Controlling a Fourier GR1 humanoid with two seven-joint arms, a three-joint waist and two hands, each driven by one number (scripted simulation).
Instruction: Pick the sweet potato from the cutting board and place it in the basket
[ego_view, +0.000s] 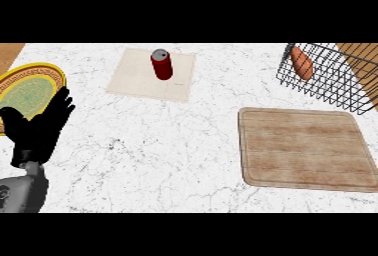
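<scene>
The orange sweet potato (301, 64) lies inside the black wire basket (347, 95) at the far right, against its left wall. The wooden cutting board (306, 149) sits on the marble counter in front of the basket with nothing on it. My left hand (38, 131) rests open at the left edge, fingers up, far from both. My right hand is out of view.
A red can (162, 64) stands upright on a beige cloth (153, 75) at the back centre. A yellow-rimmed green plate (28, 92) lies at the far left, partly behind my left hand.
</scene>
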